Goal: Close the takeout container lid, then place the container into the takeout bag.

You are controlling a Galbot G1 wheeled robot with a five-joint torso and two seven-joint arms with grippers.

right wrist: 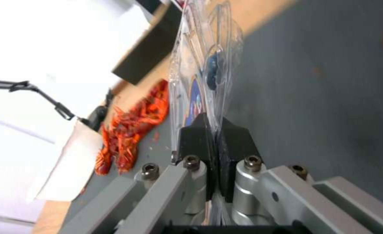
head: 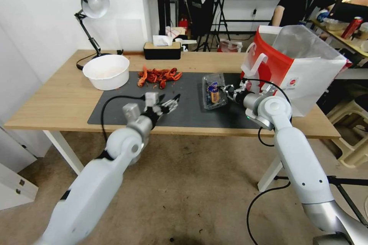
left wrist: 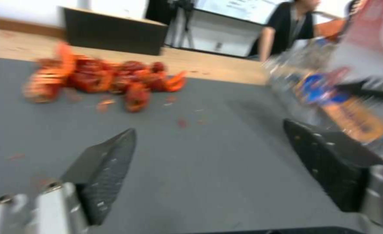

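Note:
The takeout container (head: 213, 91), a small clear clamshell with dark berries and a blue-and-orange label, sits tilted over the dark mat just left of the takeout bag (head: 303, 65). My right gripper (head: 227, 91) is shut on the container's rim nearest the bag. In the right wrist view the pads (right wrist: 196, 136) pinch the clear edge of the container (right wrist: 204, 65), with the lid and base pressed together there. My left gripper (head: 174, 101) hovers open over the mat, left of the container and apart from it. Its fingers (left wrist: 109, 156) frame bare mat, with the container (left wrist: 330, 94) beyond. The bag stands upright, mouth open.
A round white bowl (head: 106, 71) and a pile of red crayfish shells (head: 158, 76) lie at the mat's (head: 126, 111) back left. A black tissue box (head: 162, 50) and a desk lamp (head: 92, 4) stand behind. The table's front edge runs just below both grippers.

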